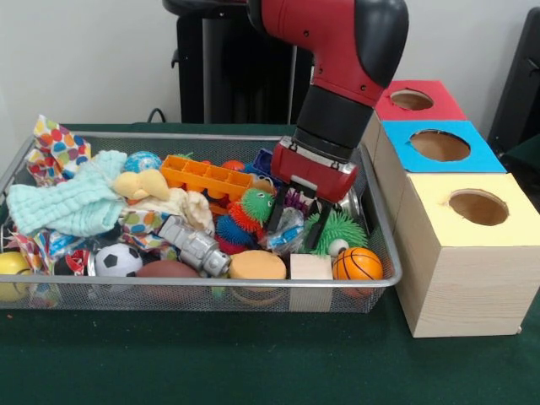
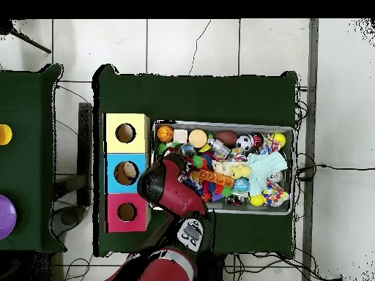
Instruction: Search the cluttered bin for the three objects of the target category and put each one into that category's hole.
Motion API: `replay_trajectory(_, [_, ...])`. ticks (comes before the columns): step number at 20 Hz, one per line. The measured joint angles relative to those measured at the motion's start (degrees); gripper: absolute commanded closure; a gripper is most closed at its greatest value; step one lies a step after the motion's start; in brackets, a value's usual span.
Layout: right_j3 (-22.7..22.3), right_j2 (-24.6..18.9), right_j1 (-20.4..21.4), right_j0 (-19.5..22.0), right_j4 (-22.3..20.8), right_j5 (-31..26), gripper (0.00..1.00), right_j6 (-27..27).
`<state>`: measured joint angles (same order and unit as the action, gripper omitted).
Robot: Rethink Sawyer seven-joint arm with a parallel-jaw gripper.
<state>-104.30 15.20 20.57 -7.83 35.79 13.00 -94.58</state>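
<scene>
Our tool (image 1: 294,226) hangs spread in the bin (image 1: 384,253) astride a wrapped toy (image 1: 287,229); the hole (image 1: 412,99) lies far right.

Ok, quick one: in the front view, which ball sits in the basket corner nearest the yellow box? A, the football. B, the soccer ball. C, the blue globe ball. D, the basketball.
D: the orange basketball lies in the front corner of the wire basket, right next to the yellow box, while the soccer ball sits well toward the other end.
</scene>
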Motion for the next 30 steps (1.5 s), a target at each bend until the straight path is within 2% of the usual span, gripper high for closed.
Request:
replay_trajectory(10, [0.0, 0.1, -1.2, -1.4, 3.6, 0.0, 0.00, 0.0])
replay_trajectory(11, [0.0, 0.2, -1.2, -1.7, 4.2, 0.0, 1.00, 0.0])
replay_trajectory(24, [0.0, 1.8, -0.8, -2.8, 4.6, -0.5, 1.00, 0.0])
replay_trajectory(30, [0.4, 10.2, -0.9, -9.9, 6.5, -7.9, 1.00, 0.0])
